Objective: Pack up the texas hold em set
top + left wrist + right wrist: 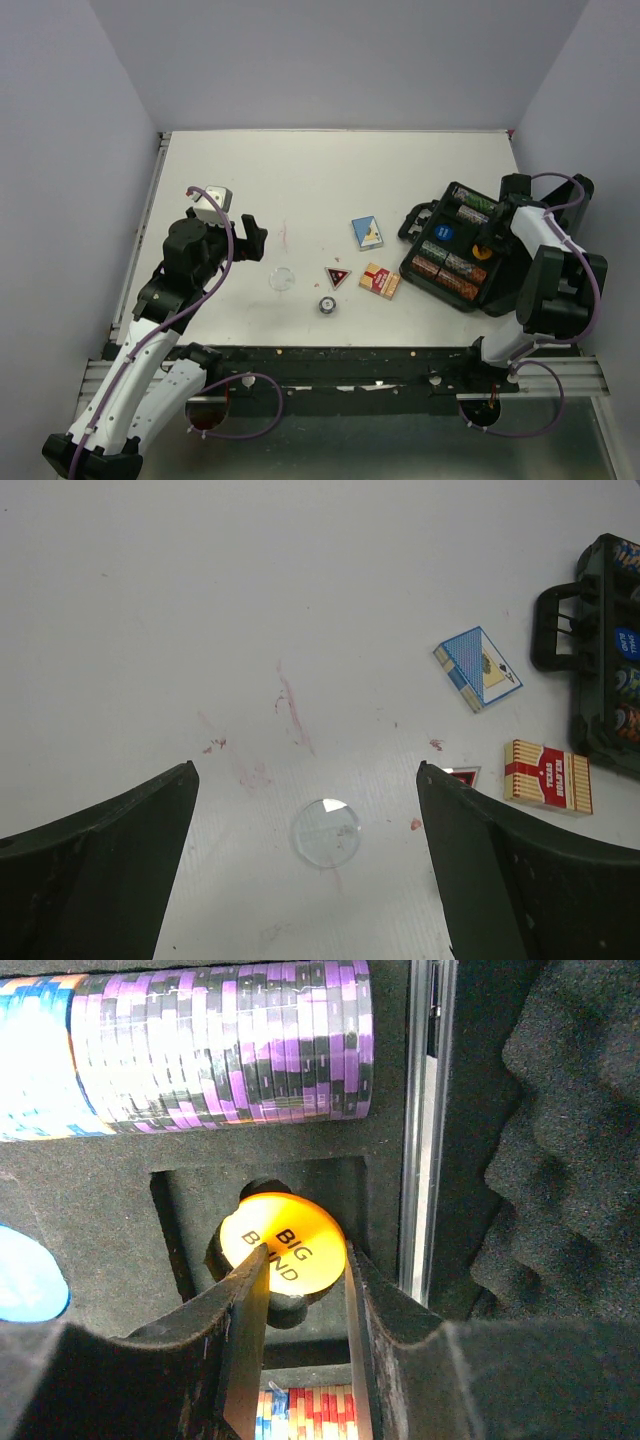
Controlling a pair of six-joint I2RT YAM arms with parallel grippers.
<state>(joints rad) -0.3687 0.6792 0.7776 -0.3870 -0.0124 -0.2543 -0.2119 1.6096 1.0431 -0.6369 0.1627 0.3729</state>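
Note:
The black case lies open at the right with chip rows and a blue marker inside. My right gripper is down in the case, shut on the orange "BIG BLIND" marker, which sits tilted in a foam recess. The blue card box, red card box, triangular red-black marker and clear marker lie on the table. My left gripper is open and empty high above the table, left of the clear marker.
A small round silver-black piece lies near the table's front edge. The case's handle faces the card boxes. Grey foam lines the case lid. Red smears mark the table.

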